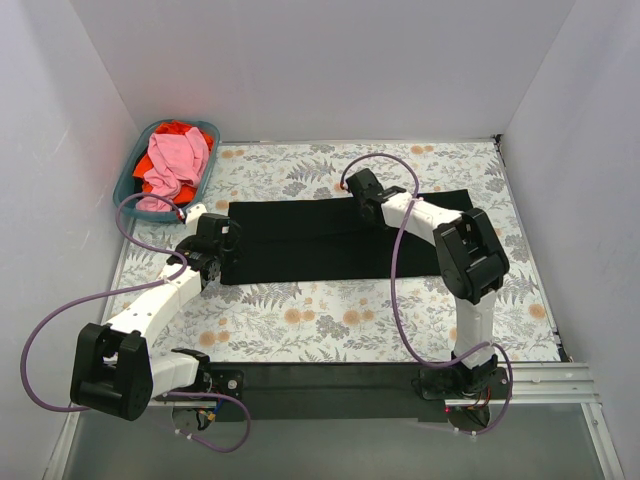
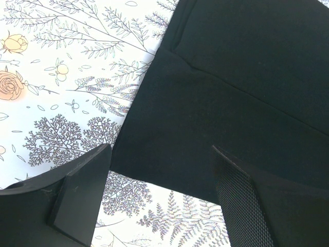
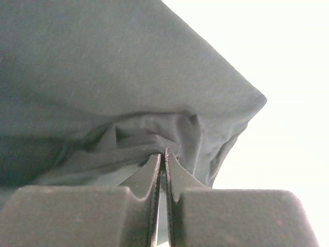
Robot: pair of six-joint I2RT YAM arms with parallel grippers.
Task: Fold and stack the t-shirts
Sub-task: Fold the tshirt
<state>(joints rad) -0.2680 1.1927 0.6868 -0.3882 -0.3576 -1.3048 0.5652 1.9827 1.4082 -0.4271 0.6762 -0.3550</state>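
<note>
**Right gripper pinches the black t-shirt's far edge; left gripper gapes over its left end**

The right arm rises from its base at the near edge, right of centre. It bends at a high elbow and reaches toward the far left. This puts the right gripper (image 1: 357,190) at the far edge of the black t-shirt (image 1: 300,245), about midway across the table (image 1: 330,320). In the right wrist view its fingers (image 3: 146,177) are pressed together, with a bunched pinch of black cloth caught between the tips. The cloth puckers into folds there.

The left arm lies low from its base near the near-left corner and stretches toward the far edge. The left gripper (image 1: 215,250) sits over the shirt's left end. In the left wrist view its fingers (image 2: 82,190) are spread wide and grip nothing, and the shirt's corner lies between them. Whether the tips touch the table cannot be told.

The black t-shirt lies flat as a long band running left to right across the middle of the table, nearer the far edge. A pink t-shirt (image 1: 175,160) is heaped in a teal basket (image 1: 124,182) at the far-left corner. It lies on an orange-red t-shirt (image 1: 176,127) that shows only around its edges.

From above, the right gripper's body hides the pinched spot, and the left arm covers part of the shirt's left end. In the right wrist view the background is washed out to white and the shirt looks grey.
</note>
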